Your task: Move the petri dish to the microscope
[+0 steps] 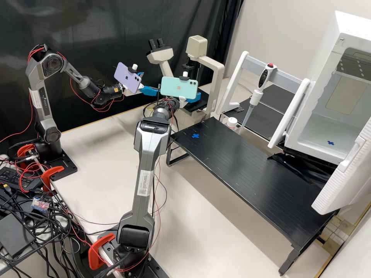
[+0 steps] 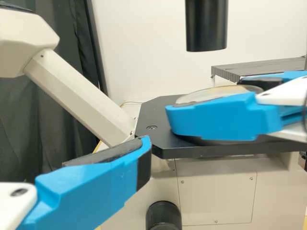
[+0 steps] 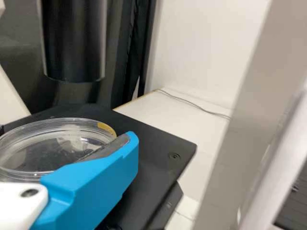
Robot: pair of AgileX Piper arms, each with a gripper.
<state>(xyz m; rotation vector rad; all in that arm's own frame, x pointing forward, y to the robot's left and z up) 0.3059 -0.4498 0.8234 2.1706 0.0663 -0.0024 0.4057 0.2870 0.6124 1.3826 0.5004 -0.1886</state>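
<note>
Over the stage (image 3: pixel 156 146), bare toward one corner, the right gripper (image 1: pixel 193 97) clenches the petri dish (image 3: pixel 53 149), the left gripper (image 1: pixel 150 84) gaping.

We saw a black curtain (image 1: pixel 96 23) hanging in folds beside a plain off-white wall (image 1: pixel 286 27). Before us, a low black table (image 1: pixel 247 166) with folding legs stood on the pale worktop (image 1: pixel 96 154), casting a soft shadow beneath it.

Glossy plastic petri dish (image 3: pixel 45 151), matt microscope stage (image 3: pixel 156 143)
</note>
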